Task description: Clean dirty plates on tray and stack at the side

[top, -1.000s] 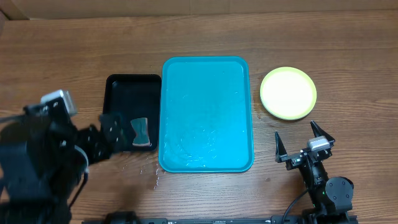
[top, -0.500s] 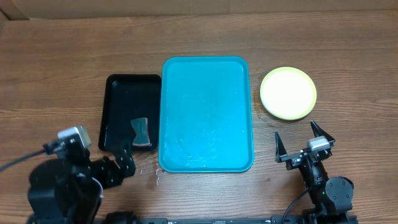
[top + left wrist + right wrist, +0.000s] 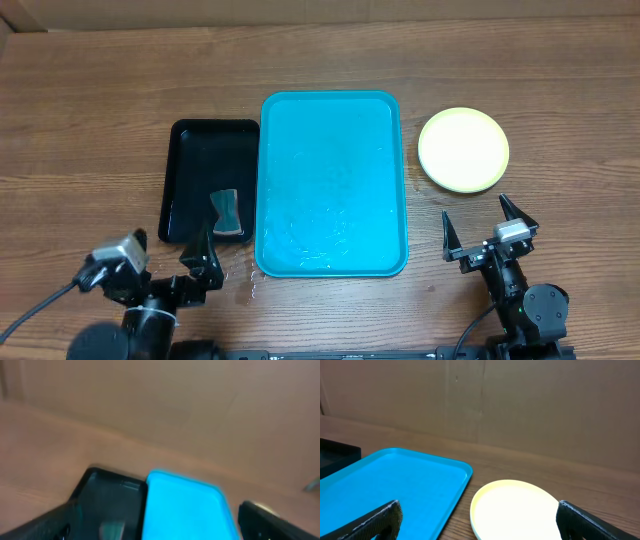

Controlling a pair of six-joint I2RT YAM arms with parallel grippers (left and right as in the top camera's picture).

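The turquoise tray (image 3: 333,183) lies at the table's middle with no plates on it and a wet sheen on its floor. It also shows in the left wrist view (image 3: 185,510) and the right wrist view (image 3: 385,485). A pale yellow-green plate (image 3: 463,150) sits on the wood right of the tray, and is seen in the right wrist view (image 3: 520,510). I cannot tell if other plates lie under it. No light blue plate shows. My left gripper (image 3: 178,250) (image 3: 155,527) is open and empty near the front left edge. My right gripper (image 3: 481,228) (image 3: 480,522) is open and empty, in front of the plate.
A smaller black tray (image 3: 210,180) touches the turquoise tray's left side and holds a grey sponge (image 3: 229,213). It appears blurred in the left wrist view (image 3: 107,505). A few water drops lie on the wood at the turquoise tray's front left corner (image 3: 250,285).
My left arm has pulled back from beside the black tray toward the front left edge of the table. The right arm, the plate and both trays have not moved.
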